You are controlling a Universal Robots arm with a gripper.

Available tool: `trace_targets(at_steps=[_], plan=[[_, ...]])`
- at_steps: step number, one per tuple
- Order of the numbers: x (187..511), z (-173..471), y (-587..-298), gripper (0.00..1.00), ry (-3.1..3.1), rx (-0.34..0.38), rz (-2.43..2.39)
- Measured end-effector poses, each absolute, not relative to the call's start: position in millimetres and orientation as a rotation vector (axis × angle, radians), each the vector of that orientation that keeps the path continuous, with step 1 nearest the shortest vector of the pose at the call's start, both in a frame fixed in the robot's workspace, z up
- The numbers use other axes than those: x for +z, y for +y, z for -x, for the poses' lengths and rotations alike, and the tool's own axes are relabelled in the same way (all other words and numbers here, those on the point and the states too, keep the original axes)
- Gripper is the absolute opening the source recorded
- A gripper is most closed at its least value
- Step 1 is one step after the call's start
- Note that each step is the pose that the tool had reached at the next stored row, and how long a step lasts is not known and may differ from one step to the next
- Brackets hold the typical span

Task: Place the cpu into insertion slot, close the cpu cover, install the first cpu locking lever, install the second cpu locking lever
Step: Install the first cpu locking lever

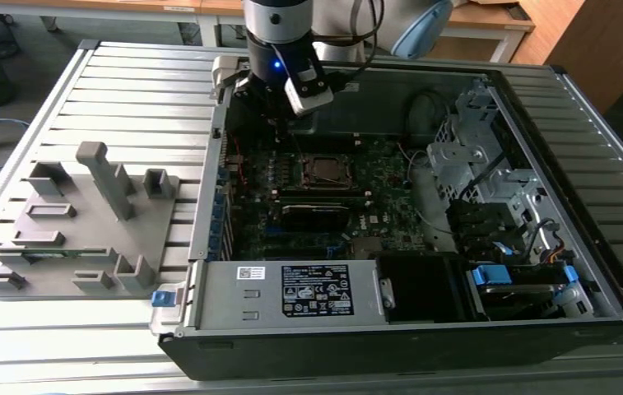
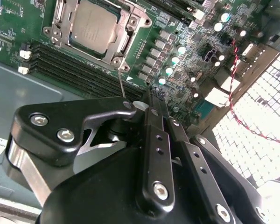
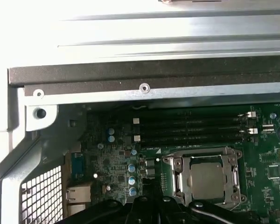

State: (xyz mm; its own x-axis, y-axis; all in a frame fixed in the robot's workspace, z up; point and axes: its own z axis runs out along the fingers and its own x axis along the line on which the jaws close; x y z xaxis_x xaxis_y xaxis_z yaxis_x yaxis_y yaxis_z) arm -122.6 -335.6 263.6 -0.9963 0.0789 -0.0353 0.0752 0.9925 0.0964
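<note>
My pincer [image 2: 154,100] looked pressed together, pinching nothing I could see. Just beyond its tips, the cpu [image 2: 92,23] sat in the insertion slot [image 3: 187,181], with the cpu cover [image 2: 127,33] lying over it. A thin lever [image 2: 121,81] reached toward the pincer.

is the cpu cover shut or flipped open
Shut: in the second wrist view the cpu cover lies flat around the cpu, the chip's metal top showing through its cut-out.

No legible text, black printed label [image 1: 317,290] on the power supply [image 1: 223,294] (print too small), white sticker [image 1: 251,273] beside it
</note>
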Motion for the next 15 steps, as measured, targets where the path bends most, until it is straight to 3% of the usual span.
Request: trace_targets(at_steps=[15], plan=[[256.4,126.7,-335.4,0.11,3.096,0.183,-0.120]])
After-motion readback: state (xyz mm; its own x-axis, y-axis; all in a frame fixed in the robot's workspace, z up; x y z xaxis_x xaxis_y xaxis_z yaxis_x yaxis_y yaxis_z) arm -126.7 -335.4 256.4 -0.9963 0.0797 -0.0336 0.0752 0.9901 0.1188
